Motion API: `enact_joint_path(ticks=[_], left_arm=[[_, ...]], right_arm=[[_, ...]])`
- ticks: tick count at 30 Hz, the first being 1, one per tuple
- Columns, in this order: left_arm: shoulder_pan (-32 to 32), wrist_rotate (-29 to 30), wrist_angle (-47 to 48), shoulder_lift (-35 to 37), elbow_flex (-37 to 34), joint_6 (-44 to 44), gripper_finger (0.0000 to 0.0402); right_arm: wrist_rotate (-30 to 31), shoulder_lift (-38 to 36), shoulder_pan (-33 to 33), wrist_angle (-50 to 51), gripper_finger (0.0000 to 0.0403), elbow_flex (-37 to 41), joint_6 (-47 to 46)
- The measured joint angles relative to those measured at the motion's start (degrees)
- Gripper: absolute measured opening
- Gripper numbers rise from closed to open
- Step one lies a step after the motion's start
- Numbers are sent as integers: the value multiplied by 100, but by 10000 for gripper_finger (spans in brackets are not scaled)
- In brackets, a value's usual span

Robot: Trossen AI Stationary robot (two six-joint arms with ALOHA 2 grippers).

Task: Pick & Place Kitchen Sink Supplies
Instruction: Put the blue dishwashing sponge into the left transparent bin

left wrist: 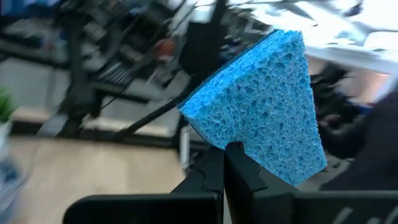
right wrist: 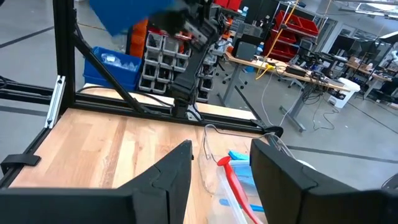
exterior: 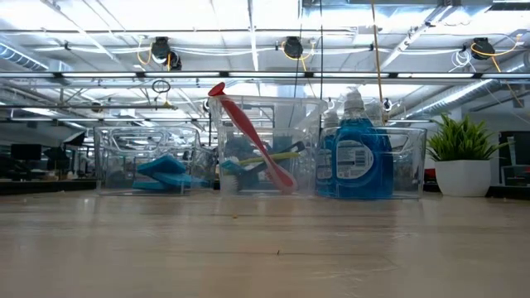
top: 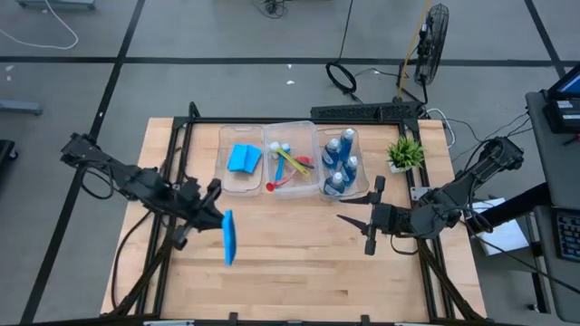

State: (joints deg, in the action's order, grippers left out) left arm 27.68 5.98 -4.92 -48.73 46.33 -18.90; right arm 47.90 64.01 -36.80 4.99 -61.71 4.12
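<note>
A: Nearest the lens, in the left wrist view, was the blue sponge (left wrist: 261,106), pinched by one edge in the left gripper (left wrist: 225,163), whose fingers were closed tight on it. From above, the sponge (top: 228,236) hung edge-on over the bare tabletop (top: 299,272), short of the bins.

B: So where should it have gone?

A: My guess was the left bin (top: 241,161), where another sponge (top: 244,158) already lay. To do it well, the arm would have needed to carry the piece clear above the bin's wall, turn it flat, and only then part its fingers low inside, since a thin edge grip on something that soft could let it swing or slip.

B: And the other arm?

A: The right gripper (top: 356,220) waited over the tabletop's right side, fingers apart and holding nothing, just in front of the bin of blue bottles (top: 341,161). The brushes (top: 288,165) sat in the middle bin, the red brush (exterior: 248,132) leaning up over its rim.

B: What couldn't you make out?

A: The low view showed neither arm. The left wrist view was smeared behind the sponge, so its height above the tabletop was unclear. How many bottles or brushes there were, I couldn't count. The potted plant (top: 405,153) stood apart, right of the bins.
</note>
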Motion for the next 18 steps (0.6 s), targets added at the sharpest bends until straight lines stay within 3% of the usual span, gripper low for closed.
enact_joint_path(ticks=[18], left_arm=[[2,-1963,-2219,0,2,1417,0]], right_arm=[[0,0,0,4,153,0,109]])
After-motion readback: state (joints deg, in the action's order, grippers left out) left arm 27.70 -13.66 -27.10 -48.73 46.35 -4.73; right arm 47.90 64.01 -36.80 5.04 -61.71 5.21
